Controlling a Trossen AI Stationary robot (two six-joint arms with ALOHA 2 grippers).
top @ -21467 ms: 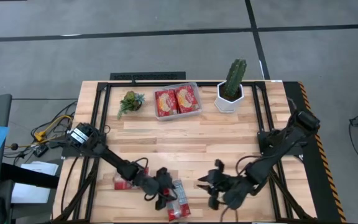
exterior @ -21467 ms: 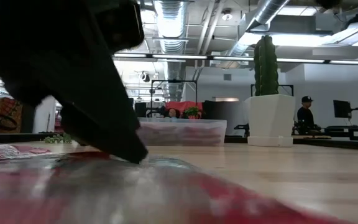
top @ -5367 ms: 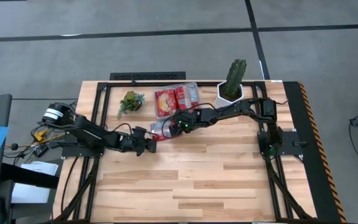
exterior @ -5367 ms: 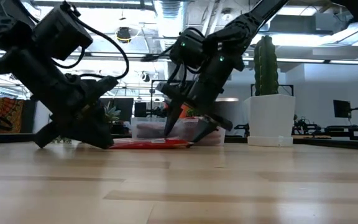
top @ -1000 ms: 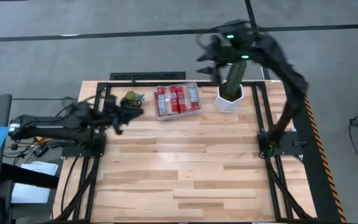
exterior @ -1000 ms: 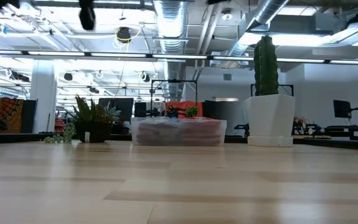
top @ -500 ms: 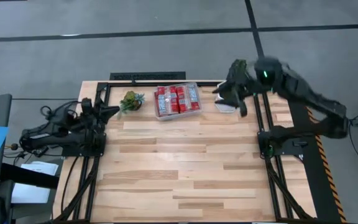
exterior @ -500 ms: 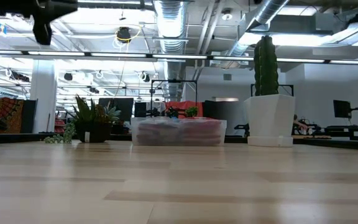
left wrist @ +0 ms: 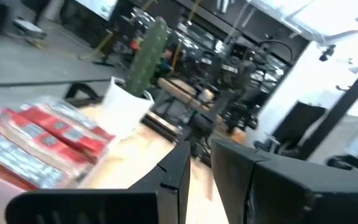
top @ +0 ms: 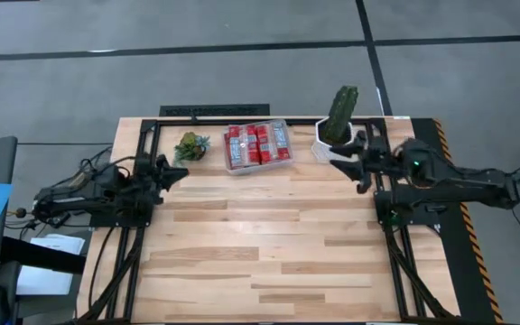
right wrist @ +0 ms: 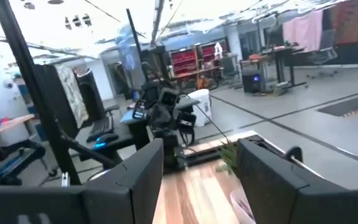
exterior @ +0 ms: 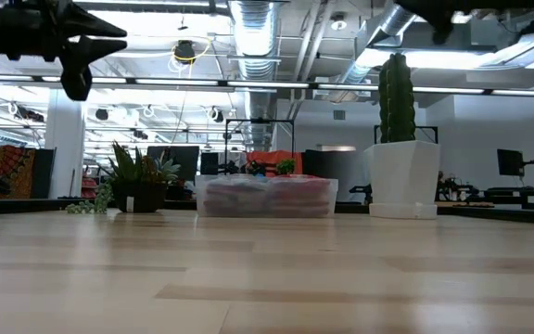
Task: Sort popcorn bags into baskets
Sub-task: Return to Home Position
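Several red popcorn bags (top: 257, 144) lie side by side in the clear basket (top: 287, 159) at the table's far edge; the low view shows the basket (exterior: 267, 198) standing on the tabletop. My left gripper (top: 179, 170) is shut and hangs in the air at the table's left side, left of the basket, with nothing in it. My right gripper (top: 339, 158) is open and empty in the air beside the white cactus pot (top: 325, 149). In the left wrist view the bags (left wrist: 39, 143) lie beyond the shut fingers.
A small green plant (top: 190, 146) stands left of the basket. The tall cactus (exterior: 397, 88) in its white pot (exterior: 403, 178) stands right of it. The arms' dark frames run along the left and right edges; bare wood fills the middle and near part (top: 260, 244).
My right gripper has risen from the near middle of the table and moved to the far right, by the cactus pot. My left gripper has risen as its arm folded in at the left edge. The basket has stayed put, and the red bags that lay on the near part of the table are now in it.
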